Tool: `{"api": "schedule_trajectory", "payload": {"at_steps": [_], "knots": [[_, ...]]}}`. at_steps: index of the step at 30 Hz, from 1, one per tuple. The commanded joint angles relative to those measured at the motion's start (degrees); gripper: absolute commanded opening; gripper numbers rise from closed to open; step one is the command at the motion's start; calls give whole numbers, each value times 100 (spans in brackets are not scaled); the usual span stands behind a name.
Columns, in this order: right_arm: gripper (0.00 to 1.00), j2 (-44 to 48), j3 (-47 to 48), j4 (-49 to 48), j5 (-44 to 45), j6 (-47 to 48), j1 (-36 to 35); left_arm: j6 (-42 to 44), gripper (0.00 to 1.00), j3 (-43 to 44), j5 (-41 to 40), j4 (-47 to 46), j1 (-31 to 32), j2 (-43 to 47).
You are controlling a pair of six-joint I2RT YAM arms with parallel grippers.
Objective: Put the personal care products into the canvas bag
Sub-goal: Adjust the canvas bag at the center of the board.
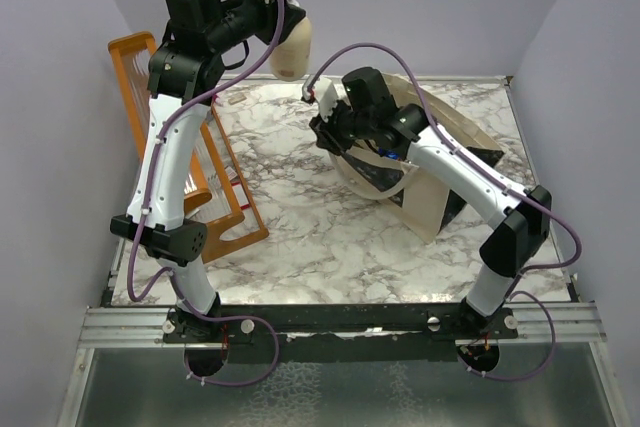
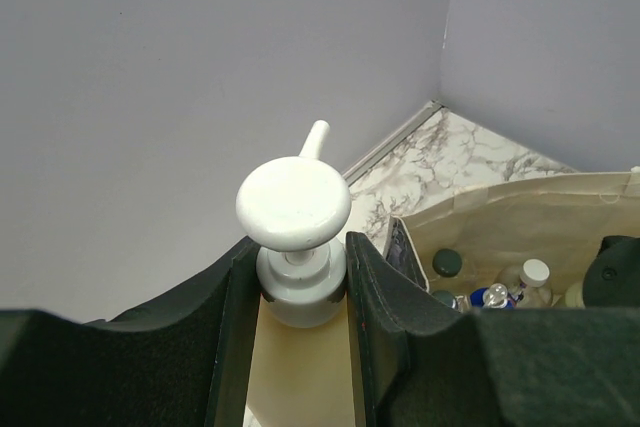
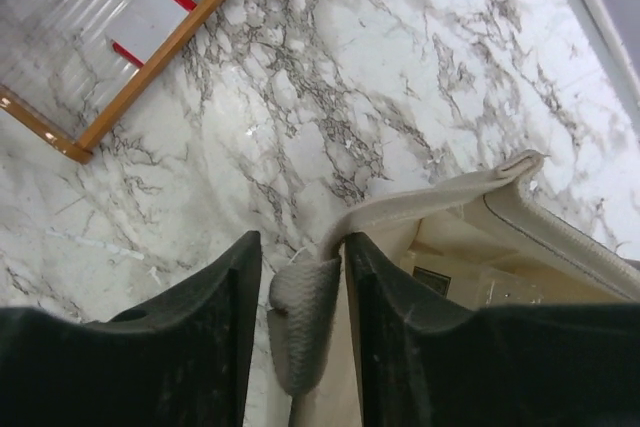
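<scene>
Several bottles (image 2: 447,263) already sit in the bag (image 2: 500,217); the left gripper (image 2: 297,282) clamps the pump bottle (image 2: 293,205), seemingly the last, raised nearby. The right gripper (image 3: 303,277) straddles the bag's handle (image 3: 305,322), pinching or not I cannot tell.

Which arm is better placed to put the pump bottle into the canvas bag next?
Left: the left fingers grip the beige pump bottle, raised near the canvas bag, while the right fingers flank the bag's handle.

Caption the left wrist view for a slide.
Left fingers clamp the beige pump bottle; canvas bag holding bottles at lower right.
</scene>
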State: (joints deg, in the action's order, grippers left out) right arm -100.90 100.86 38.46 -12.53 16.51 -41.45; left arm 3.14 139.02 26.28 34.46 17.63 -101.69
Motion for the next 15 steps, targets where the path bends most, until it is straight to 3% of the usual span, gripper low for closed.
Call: {"api": "schedule_trajectory", "payload": {"at_steps": [1, 6, 10, 15], "knots": [[43, 712, -368, -681, 60, 225, -126, -221, 0, 327, 274, -1020, -31, 363], [63, 1202, -668, -648, 146, 465, -88, -343, 0, 326, 401, -1103, -31, 317], [71, 1629, -899, -667, 125, 630, 60, -439, 0, 338, 466, -1162, -28, 272], [77, 2209, -939, -341, -846, 837, 702, -840, 0, 407, 731, -1391, 2, 107]]}}
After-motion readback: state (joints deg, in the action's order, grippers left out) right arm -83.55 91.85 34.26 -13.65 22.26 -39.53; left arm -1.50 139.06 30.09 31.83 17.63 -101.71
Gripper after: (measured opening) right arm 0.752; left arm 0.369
